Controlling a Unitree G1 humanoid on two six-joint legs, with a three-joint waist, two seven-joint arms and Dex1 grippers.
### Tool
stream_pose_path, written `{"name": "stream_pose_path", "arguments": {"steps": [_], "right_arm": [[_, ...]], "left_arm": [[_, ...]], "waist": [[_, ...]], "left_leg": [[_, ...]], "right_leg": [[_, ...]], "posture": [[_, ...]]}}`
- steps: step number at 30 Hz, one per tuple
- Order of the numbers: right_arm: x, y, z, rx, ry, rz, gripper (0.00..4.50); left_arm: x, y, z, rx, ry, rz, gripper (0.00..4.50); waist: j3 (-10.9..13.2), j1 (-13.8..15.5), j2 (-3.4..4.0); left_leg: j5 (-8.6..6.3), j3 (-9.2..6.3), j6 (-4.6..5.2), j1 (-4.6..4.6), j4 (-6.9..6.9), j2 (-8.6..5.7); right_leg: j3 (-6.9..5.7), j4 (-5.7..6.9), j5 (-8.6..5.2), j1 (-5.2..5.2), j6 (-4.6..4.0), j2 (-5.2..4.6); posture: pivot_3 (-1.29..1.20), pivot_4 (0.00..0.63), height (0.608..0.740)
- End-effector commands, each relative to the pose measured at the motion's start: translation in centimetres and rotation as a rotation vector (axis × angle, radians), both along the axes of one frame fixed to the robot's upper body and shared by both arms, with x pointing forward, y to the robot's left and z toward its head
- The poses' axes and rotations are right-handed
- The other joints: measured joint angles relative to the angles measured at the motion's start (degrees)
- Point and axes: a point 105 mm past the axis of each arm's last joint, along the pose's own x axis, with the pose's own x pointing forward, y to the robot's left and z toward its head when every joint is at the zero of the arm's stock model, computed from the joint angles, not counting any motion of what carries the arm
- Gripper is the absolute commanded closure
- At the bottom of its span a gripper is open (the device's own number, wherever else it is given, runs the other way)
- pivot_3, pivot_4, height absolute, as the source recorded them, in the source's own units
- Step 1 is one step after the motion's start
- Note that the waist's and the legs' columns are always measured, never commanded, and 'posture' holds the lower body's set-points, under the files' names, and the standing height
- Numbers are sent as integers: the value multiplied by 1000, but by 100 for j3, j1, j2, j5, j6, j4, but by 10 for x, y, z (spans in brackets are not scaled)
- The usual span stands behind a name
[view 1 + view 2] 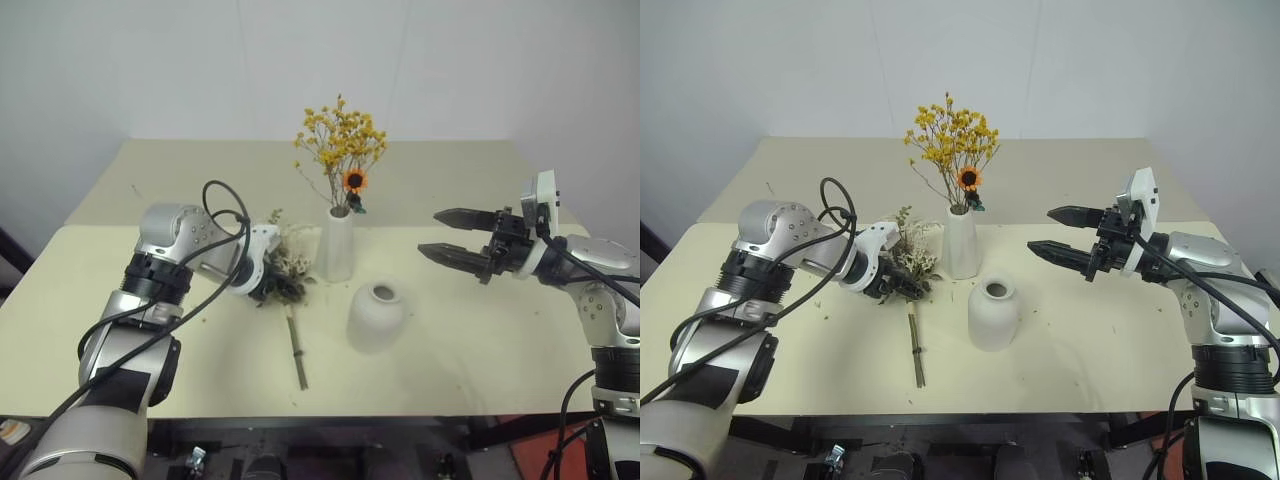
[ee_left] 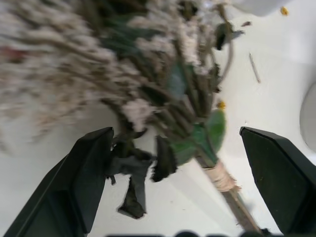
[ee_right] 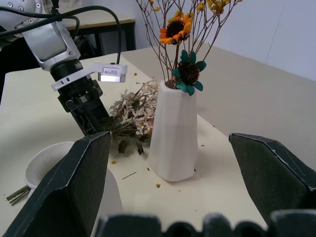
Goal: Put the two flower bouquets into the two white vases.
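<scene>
Left claw (image 2: 173, 163) gaped wide, straddling the leafy end of the cream bouquet (image 1: 287, 272) without gripping. Bouquet lay flat on the counter (image 1: 480, 330) just beside the tall vase (image 1: 336, 245), stem toward the near edge. Right claw (image 1: 447, 234) spread wide, empty, level above the counter.

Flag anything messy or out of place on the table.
The cream-white bouquet lies flat on the table, not in the short round vase. Dried bits are scattered around the tall vase, which holds the yellow bouquet.
</scene>
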Motion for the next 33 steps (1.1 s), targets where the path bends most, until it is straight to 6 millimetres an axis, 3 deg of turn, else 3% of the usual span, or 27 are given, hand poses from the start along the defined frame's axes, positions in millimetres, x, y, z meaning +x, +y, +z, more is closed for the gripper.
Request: {"name": "stream_pose_path", "arguments": {"steps": [1,7,14,19,27,29,33], "right_arm": [[-5,2,12,2,-74,7,0],[-6,2,11,7,-76,4,0],[-8,-1,10,7,-75,-7,0],[-9,0,10,9,-74,-4,0],[-12,0,7,-16,-54,37,0],[-14,-1,7,-28,-49,55,0],[-16,-3,10,-38,-44,74,0]], "left_arm": [[-3,-6,8,16,-8,-20,24],[-10,-13,-15,48,74,-1,24],[-12,-18,-26,77,92,20,24],[-10,-16,-26,89,73,45,1541],[2,12,-16,119,26,167,3981],[4,19,-15,126,17,195,4371],[10,40,-5,157,-39,275,4375]], "waist": [[0,-3,0],[0,6,0],[-1,22,1],[-1,22,1],[-1,14,1],[-1,9,1],[-1,8,1]], "left_leg": [[0,0,0,1,0,0],[0,0,0,2,0,-2],[0,0,-1,10,0,-6],[1,0,-1,16,0,-7],[1,0,-1,14,0,-8],[1,0,-1,13,-1,-8],[1,0,-1,12,-1,-7]], "right_leg": [[0,1,0,0,0,0],[1,1,1,0,-1,0],[2,2,3,9,-5,-3],[3,0,0,16,0,-3],[3,-1,0,13,0,-2],[3,-1,0,10,0,-2],[3,-2,0,10,0,-2]], "posture": [[0,150,740],[0,150,740],[0,150,740],[0,150,740],[0,150,740],[0,150,740],[0,150,740]]}}
